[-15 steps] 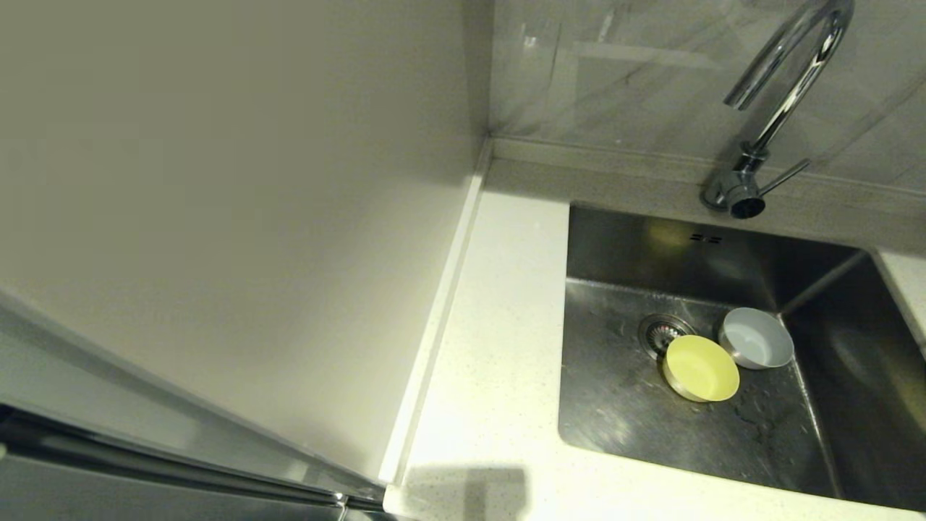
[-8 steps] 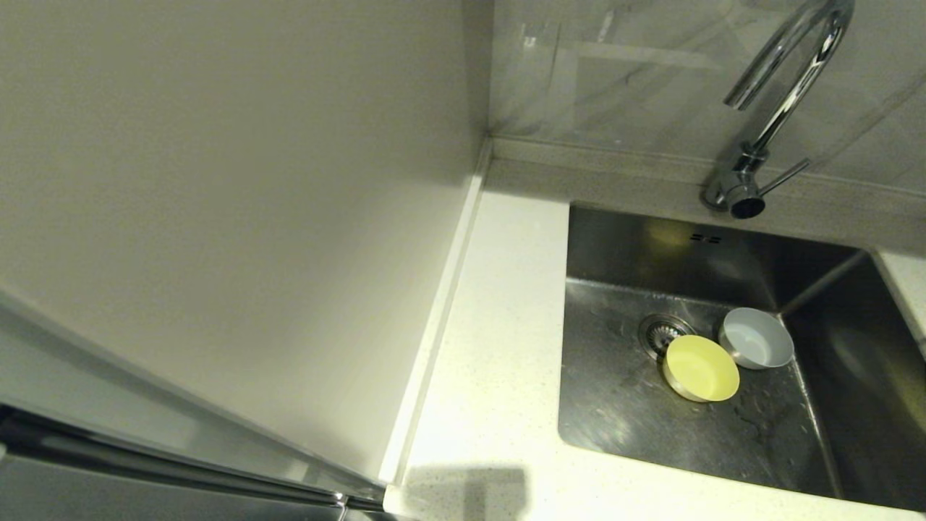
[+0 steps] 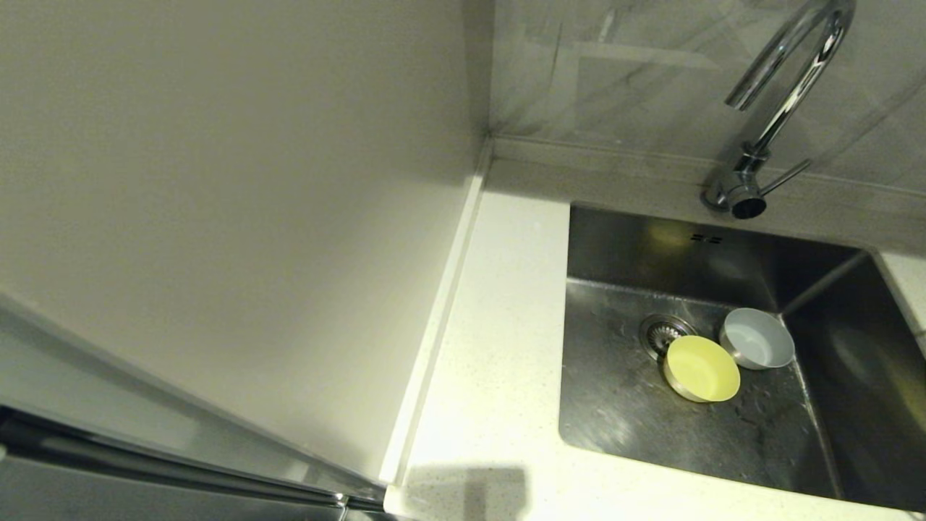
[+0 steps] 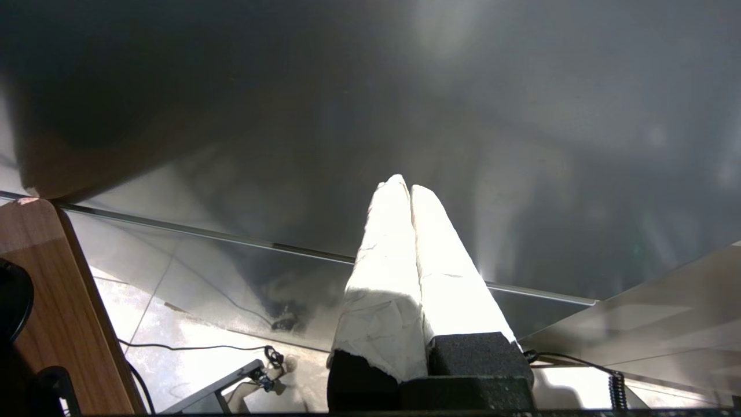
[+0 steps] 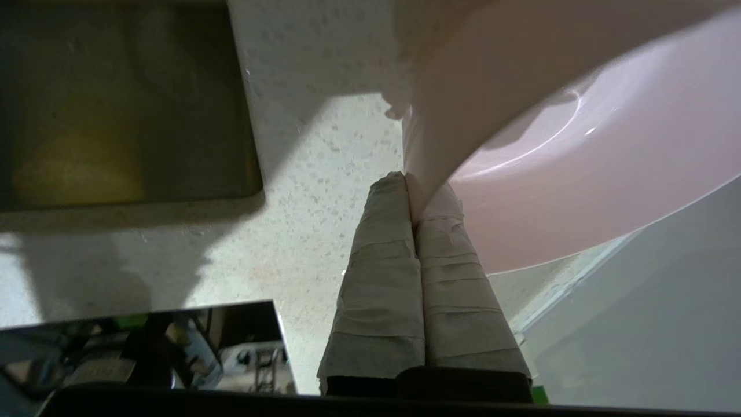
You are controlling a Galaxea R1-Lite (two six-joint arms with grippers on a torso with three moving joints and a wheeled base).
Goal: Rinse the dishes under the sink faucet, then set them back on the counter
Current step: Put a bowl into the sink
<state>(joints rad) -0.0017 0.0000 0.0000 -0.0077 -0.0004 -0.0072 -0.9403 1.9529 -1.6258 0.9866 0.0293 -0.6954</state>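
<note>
While the head view shows no arm at all, the two wrist views settle what each hand is doing.

Left hand point(image 4: 410, 188): parked away from the sink, its two padded fingers pressed together on nothing, pointing at a dark glossy panel.

Worktop point(image 3: 492, 347): a white speckled strip running down the middle of the head view, left of the basin; bare where it shows.

Sink point(image 3: 615, 239): lower right of the head view, steel basin with the strainer drain point(image 3: 662, 333) near its centre.

Yellow-green bowl point(image 3: 702, 367): upright on the sink floor, just right of the drain and overlapping its edge.

Grey-blue bowl point(image 3: 756, 338): upright, just right of the yellow-green one and close enough that I cannot tell whether they touch.

Faucet point(image 3: 785, 87): upper right of the head view, spout arching back toward the left; no water visible.

Right hand point(image 5: 412, 179): out of the head view; in its wrist view the wrapped fingers are clamped on the wall of the pink bowl point(image 5: 579, 174), which fills the upper right of that frame above speckled worktop, with a corner of the sink at upper left.

Step in hand: picking the third dish, the pink bowl, off the worktop; grip just made, by my reading.

Next move calls for: lifting cleanly without the thin rim slipping from the pinch, then carrying the bowl across to the basin under the spout. The two bowls there leave limited floor near the drain.
</note>
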